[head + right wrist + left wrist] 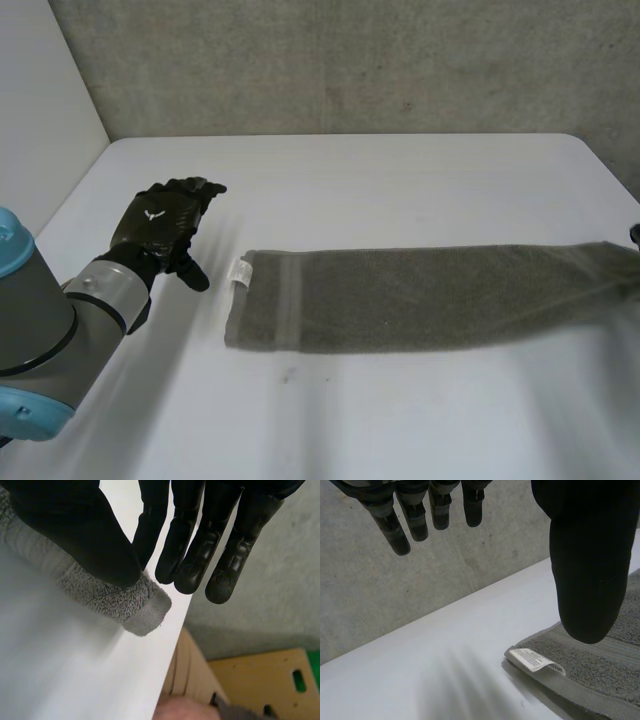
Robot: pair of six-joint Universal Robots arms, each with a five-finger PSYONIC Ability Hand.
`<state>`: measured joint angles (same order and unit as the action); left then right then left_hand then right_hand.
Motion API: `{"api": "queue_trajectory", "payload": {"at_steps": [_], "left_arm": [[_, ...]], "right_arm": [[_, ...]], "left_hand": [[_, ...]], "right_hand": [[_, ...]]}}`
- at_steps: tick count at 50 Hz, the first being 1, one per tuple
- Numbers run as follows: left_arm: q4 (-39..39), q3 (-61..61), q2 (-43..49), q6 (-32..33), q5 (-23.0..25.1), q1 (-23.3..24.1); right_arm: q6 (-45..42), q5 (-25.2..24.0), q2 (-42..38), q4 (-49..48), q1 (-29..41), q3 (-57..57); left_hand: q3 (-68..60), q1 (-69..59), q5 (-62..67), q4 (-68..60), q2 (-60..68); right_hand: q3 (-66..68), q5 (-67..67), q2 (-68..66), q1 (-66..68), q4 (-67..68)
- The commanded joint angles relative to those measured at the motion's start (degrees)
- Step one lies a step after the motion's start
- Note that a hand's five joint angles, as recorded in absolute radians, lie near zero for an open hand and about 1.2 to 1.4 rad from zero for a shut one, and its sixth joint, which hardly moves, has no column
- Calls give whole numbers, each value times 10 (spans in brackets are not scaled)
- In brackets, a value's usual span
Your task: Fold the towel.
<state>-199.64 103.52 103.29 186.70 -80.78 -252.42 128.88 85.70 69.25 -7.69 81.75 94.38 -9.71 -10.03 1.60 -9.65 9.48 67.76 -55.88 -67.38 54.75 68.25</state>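
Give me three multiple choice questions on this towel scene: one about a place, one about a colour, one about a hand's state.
1. Where on the towel is the white label? A the end near the left hand; B the middle; C the opposite end.
2. What colour is the towel? A blue; B grey; C red.
3. What is the right hand doing? A lying flat; B pinching the towel's end; C holding a cup.
Answers: A, the label lies near the open left hand; B, its pile is grey; B, the thumb presses cloth against the fingers.
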Motion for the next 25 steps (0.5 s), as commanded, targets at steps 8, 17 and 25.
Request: {"api": "queue_trajectory", "payload": {"at_steps": [8, 17, 25], "left_arm": [[0, 1, -9, -1, -4, -1], [0, 1, -9, -1, -4, -2], [0, 2, -7, -1, -4, -1]], "right_arm": [[144, -112, -43, -49, 373, -103], [147, -113, -162, -68, 529, -173], [153, -106, -229, -68, 582, -200]], "left_hand": [[-3, 0, -16, -4, 5], [-3, 0, -16, -4, 5], [-3, 0, -16, -4, 5]], "right_hand": [[122, -141, -126, 252, 118], [122, -141, -126, 252, 118], [122, -141, -126, 252, 118]]}}
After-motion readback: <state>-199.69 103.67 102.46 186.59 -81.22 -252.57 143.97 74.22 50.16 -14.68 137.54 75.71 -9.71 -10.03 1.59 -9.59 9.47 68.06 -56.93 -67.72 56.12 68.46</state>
